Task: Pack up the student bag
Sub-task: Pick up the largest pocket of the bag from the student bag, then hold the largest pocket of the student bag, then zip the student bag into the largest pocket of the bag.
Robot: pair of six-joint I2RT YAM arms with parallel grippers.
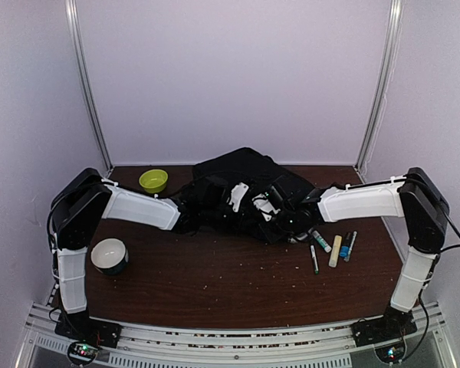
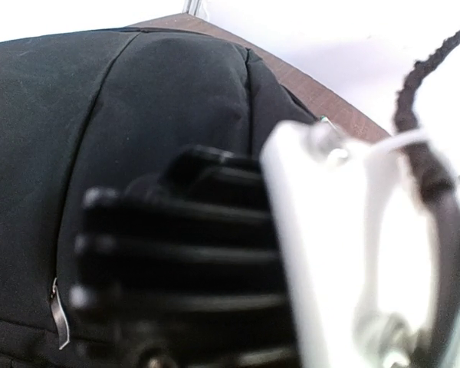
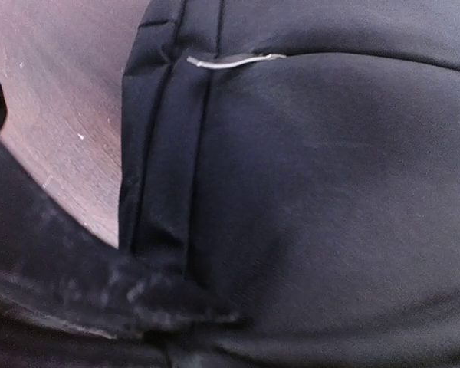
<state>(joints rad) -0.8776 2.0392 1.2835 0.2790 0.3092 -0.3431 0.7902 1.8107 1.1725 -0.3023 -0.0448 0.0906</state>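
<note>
Left gripper (image 1: 234, 198) is closed tight and sits over the middle of the student bag (image 1: 241, 170); whether it pinches any fabric cannot be told. Right gripper (image 1: 267, 207) is just beside it, pressed close to the same black fabric, and how wide its jaws stand cannot be told.

The bag lies slumped at the middle of the table (image 1: 230, 284), towards the far edge, with its long axis running roughly left to right. Both arms reach in from opposite sides and meet at its near face, so the bag is directly ahead of each gripper. In the right wrist view a metal zipper pull (image 3: 234, 60) lies just ahead, beside a seam, and is likely the next thing to grasp.

A row of pens and markers (image 1: 335, 250) lies near the bag's right end, closer to the right arm. The near half of the table gives room to draw back; the far side is tight against the wall.
</note>
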